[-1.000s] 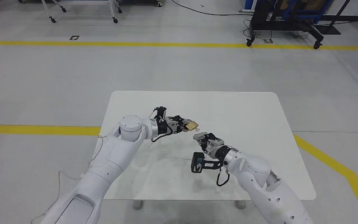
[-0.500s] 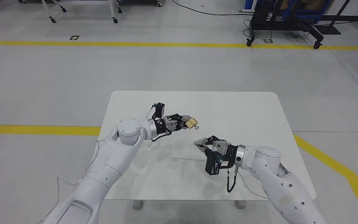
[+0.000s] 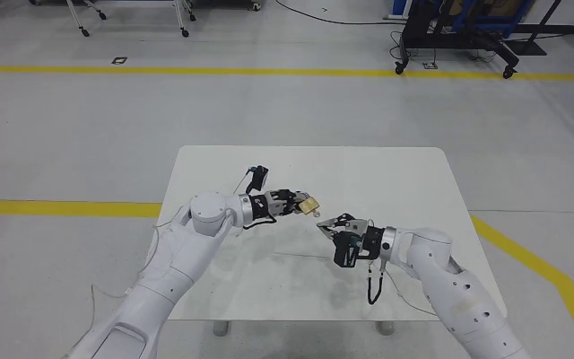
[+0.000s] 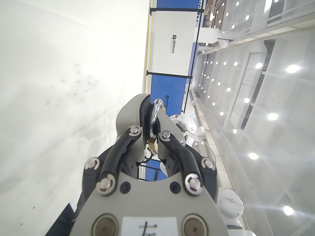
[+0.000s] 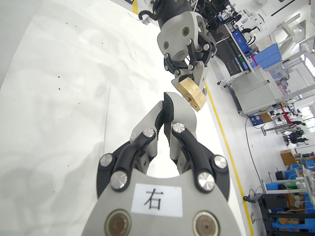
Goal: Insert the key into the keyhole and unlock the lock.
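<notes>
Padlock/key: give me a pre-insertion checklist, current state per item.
1. Padlock clamped in left gripper: ok.
2. Keyhole turned toward right gripper: ok, per right wrist view.
3. Key in right gripper: cannot tell; it is shut and the pads hide whatever is between them.
4. Right gripper clear of padlock: ok, close but apart in top view.
5. Fingertip line aimed at keyhole: not ok, looks offset to one side; probably re-aim first.
</notes>
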`<action>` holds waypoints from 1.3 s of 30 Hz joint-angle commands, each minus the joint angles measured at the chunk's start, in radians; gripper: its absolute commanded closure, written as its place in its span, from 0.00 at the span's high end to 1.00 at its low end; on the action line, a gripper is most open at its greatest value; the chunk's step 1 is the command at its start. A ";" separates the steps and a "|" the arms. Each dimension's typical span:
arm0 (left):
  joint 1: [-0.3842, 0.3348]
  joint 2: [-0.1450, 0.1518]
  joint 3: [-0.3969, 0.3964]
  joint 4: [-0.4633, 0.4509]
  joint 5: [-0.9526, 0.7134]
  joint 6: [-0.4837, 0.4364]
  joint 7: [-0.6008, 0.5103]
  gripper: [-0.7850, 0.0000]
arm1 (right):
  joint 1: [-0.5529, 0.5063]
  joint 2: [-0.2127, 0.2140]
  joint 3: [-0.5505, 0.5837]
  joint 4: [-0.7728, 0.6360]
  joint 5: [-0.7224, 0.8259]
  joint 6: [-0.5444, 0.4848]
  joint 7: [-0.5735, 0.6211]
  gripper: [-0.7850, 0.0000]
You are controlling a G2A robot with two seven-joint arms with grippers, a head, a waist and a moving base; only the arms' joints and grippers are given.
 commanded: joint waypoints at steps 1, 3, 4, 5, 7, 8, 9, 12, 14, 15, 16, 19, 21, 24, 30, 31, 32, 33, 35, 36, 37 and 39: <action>-0.001 0.000 0.003 0.000 0.007 -0.004 -0.006 0.00 | 0.010 -0.001 -0.006 0.008 0.012 -0.003 0.008 0.00; -0.002 0.000 0.006 0.000 0.016 -0.009 -0.015 0.00 | 0.017 -0.001 -0.012 0.012 0.018 -0.004 0.015 0.00; -0.003 0.000 0.006 0.000 0.020 -0.012 -0.020 0.00 | 0.020 0.000 -0.014 0.014 0.018 -0.007 0.019 0.00; -0.002 0.001 0.007 0.000 0.022 -0.014 -0.022 0.00 | 0.024 0.000 -0.017 0.015 0.019 -0.010 0.023 0.00; -0.002 0.001 0.007 0.000 0.026 -0.018 -0.025 0.00 | 0.030 0.001 -0.021 0.019 0.021 -0.015 0.030 0.00; -0.002 0.001 0.006 0.000 0.025 -0.019 -0.024 0.00 | 0.032 0.001 -0.024 0.020 0.023 -0.016 0.032 0.00; -0.001 0.001 0.005 -0.001 0.025 -0.021 -0.024 0.00 | 0.034 0.001 -0.026 0.022 0.025 -0.016 0.034 0.00; 0.001 0.001 0.002 -0.003 0.024 -0.025 -0.026 0.00 | 0.036 0.003 -0.030 0.023 0.032 -0.020 0.028 0.00; 0.003 0.001 0.002 -0.005 0.028 -0.030 -0.025 0.00 | 0.035 0.005 -0.028 0.023 0.033 -0.021 0.018 0.00; 0.004 0.002 -0.001 -0.006 0.033 -0.036 -0.011 0.00 | 0.033 0.007 -0.027 0.023 0.033 -0.020 0.014 0.00; 0.008 0.002 -0.003 -0.008 0.033 -0.042 0.004 0.00 | 0.030 0.008 -0.025 0.021 0.034 -0.019 0.010 0.00; 0.016 0.001 -0.010 -0.016 0.028 -0.058 0.030 0.00 | 0.015 0.014 -0.019 0.007 0.023 -0.011 -0.019 0.00; 0.018 0.002 -0.013 -0.020 0.031 -0.067 0.029 0.00 | 0.005 0.018 -0.010 0.003 0.010 0.001 -0.013 0.00; 0.023 0.002 -0.014 -0.025 0.039 -0.079 0.031 0.00 | -0.003 0.021 0.000 0.005 0.028 0.008 -0.014 0.00; 0.027 0.004 -0.013 -0.032 0.058 -0.096 0.025 0.00 | 0.005 0.024 0.004 0.022 0.048 0.005 -0.013 0.00; 0.028 0.004 -0.013 -0.033 0.060 -0.098 0.021 0.00 | 0.007 0.025 0.002 0.024 0.050 0.005 -0.011 0.00; 0.028 0.004 -0.012 -0.034 0.065 -0.101 0.018 0.00 | 0.009 0.025 0.000 0.024 0.051 0.006 -0.008 0.00; 0.028 0.005 -0.010 -0.035 0.075 -0.104 0.016 0.00 | 0.012 0.025 -0.003 0.025 0.052 0.006 -0.005 0.00; 0.028 0.005 -0.006 -0.037 0.086 -0.108 0.015 0.00 | 0.019 0.025 -0.010 0.027 0.053 0.006 0.004 0.00; 0.028 0.005 -0.005 -0.037 0.091 -0.109 0.016 0.00 | 0.022 0.024 -0.014 0.027 0.054 0.005 0.008 0.00; 0.028 0.004 -0.004 -0.036 0.093 -0.110 0.017 0.00 | 0.025 0.024 -0.017 0.029 0.056 0.005 0.012 0.00; 0.028 0.004 -0.003 -0.036 0.093 -0.112 0.015 0.00 | 0.031 0.024 -0.023 0.031 0.060 0.004 0.018 0.00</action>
